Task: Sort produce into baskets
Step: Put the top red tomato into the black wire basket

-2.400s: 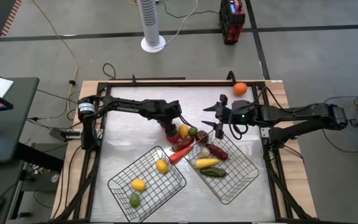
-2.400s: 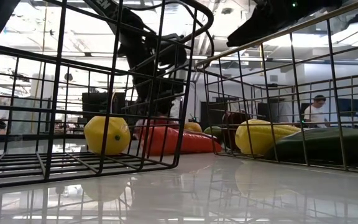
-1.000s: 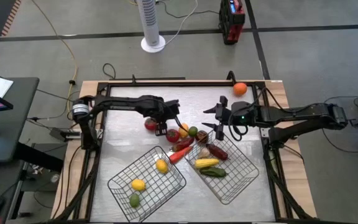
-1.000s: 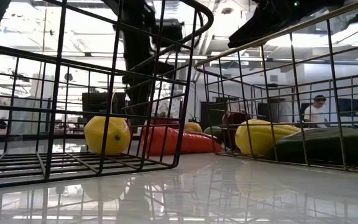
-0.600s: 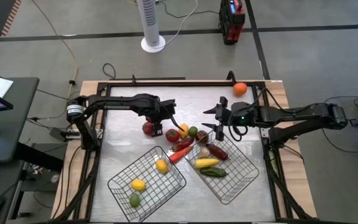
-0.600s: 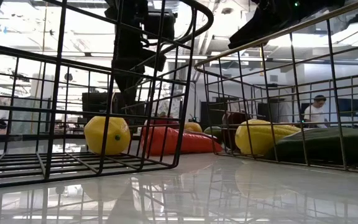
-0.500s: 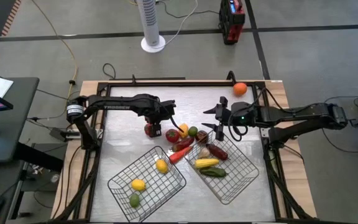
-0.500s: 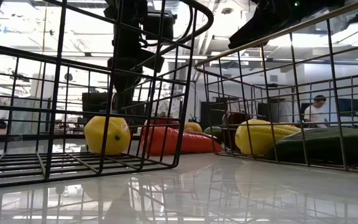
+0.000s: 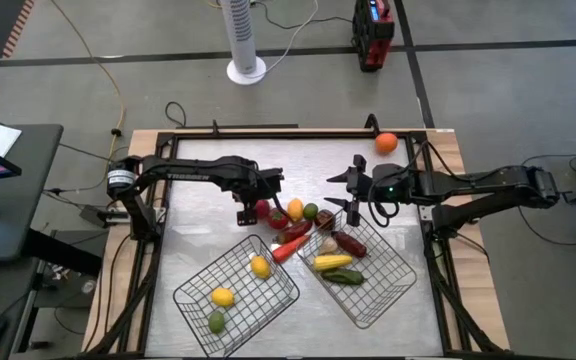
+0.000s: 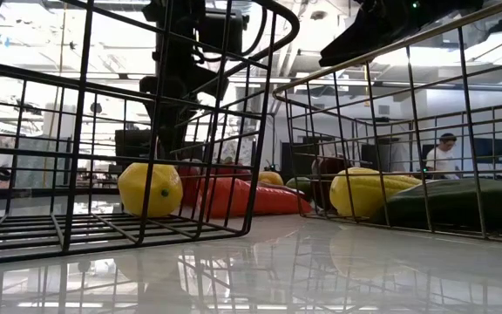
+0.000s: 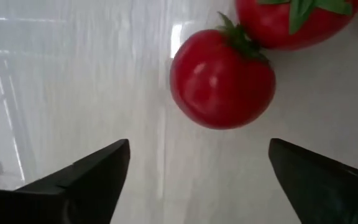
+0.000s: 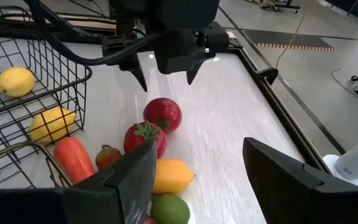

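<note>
My left gripper (image 12: 165,78) hangs open, pointing down, just above a round red tomato (image 11: 222,78) that lies loose on the white table. The tomato touches a second red piece with green leaves (image 12: 145,138). Beside these lie a yellow piece (image 9: 295,210), a green one (image 9: 311,211) and a long red-orange one (image 9: 288,245). The left basket (image 9: 183,295) holds yellow and green pieces. The right basket (image 9: 403,270) holds a yellow, a green and a dark red piece. My right gripper (image 9: 342,190) waits open above the pile's far right side.
An orange ball (image 9: 386,143) sits at the table's far right corner by the black frame rail (image 9: 268,135). Bare white table shows left of the tomato and along the far side. The two baskets stand slantwise at the near side, close together.
My left gripper carried the red tomato a little toward the table's left edge. It then opened, let the tomato go and rose slightly. The tomato now lies on the table against the leafed red piece. My right arm has kept still.
</note>
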Available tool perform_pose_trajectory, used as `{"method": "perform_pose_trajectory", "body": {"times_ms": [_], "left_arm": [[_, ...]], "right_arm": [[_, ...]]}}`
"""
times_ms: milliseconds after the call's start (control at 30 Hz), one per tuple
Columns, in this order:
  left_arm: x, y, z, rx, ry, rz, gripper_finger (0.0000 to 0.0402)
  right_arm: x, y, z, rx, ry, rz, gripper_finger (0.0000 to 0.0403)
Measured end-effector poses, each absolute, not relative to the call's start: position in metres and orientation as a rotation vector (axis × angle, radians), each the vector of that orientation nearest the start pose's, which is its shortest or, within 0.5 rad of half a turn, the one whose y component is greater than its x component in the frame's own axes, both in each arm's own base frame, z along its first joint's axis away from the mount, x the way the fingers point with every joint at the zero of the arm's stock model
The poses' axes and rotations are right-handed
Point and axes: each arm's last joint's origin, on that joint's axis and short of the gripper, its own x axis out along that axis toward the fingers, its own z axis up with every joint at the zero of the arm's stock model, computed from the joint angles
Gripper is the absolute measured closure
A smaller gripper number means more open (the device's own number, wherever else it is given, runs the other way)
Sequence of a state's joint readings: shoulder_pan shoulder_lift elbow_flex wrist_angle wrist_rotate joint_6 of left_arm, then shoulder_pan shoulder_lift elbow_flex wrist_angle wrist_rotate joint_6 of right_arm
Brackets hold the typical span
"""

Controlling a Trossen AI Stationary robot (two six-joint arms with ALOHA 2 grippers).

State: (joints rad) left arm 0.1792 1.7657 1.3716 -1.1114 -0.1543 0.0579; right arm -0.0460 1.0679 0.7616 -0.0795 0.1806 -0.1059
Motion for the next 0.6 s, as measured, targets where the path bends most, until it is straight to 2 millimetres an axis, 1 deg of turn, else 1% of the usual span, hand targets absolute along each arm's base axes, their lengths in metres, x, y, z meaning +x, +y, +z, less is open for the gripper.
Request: {"method": "perform_pose_trajectory", "body": {"times_ms": [133,233,367,500,600], "left_arm": [[0.320,0.059,0.222,0.022,1.517,0.214,0.0006],[0.315,0.056,0.211,-0.013,1.549,0.186,0.0002],[0.312,0.053,0.196,0.006,1.553,0.193,0.0002],[0.317,0.054,0.193,0.022,1.495,0.212,0.0002],[0.316,0.054,0.190,0.026,1.489,0.195,0.0002]], "right_arm": [[0.233,-0.016,0.282,-0.136,0.402,-0.202,0.0135],[0.233,-0.016,0.281,-0.137,0.404,-0.201,0.0135],[0.233,-0.016,0.282,-0.137,0.397,-0.202,0.0135],[0.234,-0.016,0.283,-0.137,0.386,-0.203,0.0135],[0.234,-0.016,0.283,-0.138,0.385,-0.202,0.0135]]}}
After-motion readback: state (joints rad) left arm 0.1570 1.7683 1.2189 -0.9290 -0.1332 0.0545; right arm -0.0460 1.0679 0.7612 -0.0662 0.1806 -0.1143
